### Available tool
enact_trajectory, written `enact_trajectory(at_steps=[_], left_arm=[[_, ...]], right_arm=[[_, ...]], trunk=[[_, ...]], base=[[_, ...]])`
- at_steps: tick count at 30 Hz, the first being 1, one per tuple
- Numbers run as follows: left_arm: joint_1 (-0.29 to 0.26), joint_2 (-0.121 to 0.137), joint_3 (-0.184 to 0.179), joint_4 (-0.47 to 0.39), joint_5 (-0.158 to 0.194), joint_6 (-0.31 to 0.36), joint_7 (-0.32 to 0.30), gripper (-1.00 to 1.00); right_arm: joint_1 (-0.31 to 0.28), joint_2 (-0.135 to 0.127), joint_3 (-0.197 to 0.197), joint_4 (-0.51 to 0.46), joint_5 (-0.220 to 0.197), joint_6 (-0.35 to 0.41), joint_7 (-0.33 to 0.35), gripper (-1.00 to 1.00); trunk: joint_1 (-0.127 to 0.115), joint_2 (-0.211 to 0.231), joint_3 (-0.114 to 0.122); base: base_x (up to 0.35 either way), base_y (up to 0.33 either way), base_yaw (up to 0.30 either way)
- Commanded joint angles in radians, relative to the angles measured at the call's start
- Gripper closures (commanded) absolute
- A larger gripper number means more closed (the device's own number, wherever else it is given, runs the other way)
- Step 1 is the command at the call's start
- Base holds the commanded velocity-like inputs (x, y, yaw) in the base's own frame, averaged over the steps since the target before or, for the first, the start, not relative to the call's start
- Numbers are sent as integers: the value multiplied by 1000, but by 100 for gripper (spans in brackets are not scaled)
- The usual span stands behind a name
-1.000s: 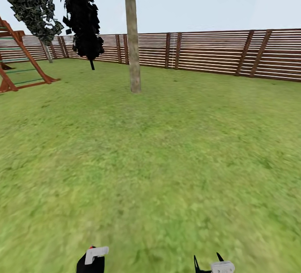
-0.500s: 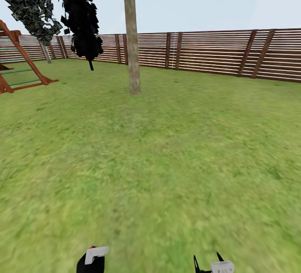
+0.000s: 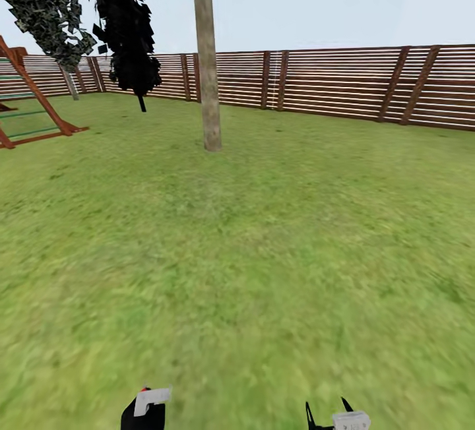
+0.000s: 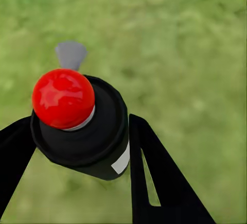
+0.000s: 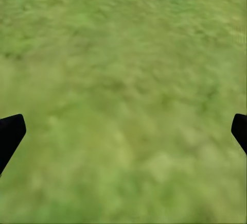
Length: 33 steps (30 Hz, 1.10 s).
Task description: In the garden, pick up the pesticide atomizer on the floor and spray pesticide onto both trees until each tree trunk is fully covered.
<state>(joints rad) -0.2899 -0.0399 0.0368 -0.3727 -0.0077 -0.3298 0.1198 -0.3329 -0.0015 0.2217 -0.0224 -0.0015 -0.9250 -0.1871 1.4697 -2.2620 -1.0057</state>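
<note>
From the head, a tall tree's mottled grey-tan trunk (image 3: 208,67) stands far across the lawn (image 3: 264,252); at the left wrist, the left gripper (image 4: 77,147) clamps the small, light, rigid black atomizer (image 4: 85,131) mid-body, sensibly below its red cap (image 4: 63,98); the right gripper (image 5: 123,131) gapes wide, empty.

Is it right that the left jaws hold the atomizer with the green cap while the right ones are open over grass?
Nearly. The cap is red, not green, as the left wrist view shows: pesticide atomizer held in the left gripper. The right gripper is open over grass.
</note>
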Motion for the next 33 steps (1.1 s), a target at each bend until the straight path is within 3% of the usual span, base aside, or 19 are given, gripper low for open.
enact_trajectory(at_steps=[1,33], left_arm=[[0,0,0,-1,0,0,0,100],[0,1,0,-2,0,0,0,100]], right_arm=[[0,0,0,0,0,0,0,-100],[0,0,0,1,0,0,0,-100]], trunk=[[0,0,0],[0,0,0]], base=[[341,0,0],[341,0,0]])
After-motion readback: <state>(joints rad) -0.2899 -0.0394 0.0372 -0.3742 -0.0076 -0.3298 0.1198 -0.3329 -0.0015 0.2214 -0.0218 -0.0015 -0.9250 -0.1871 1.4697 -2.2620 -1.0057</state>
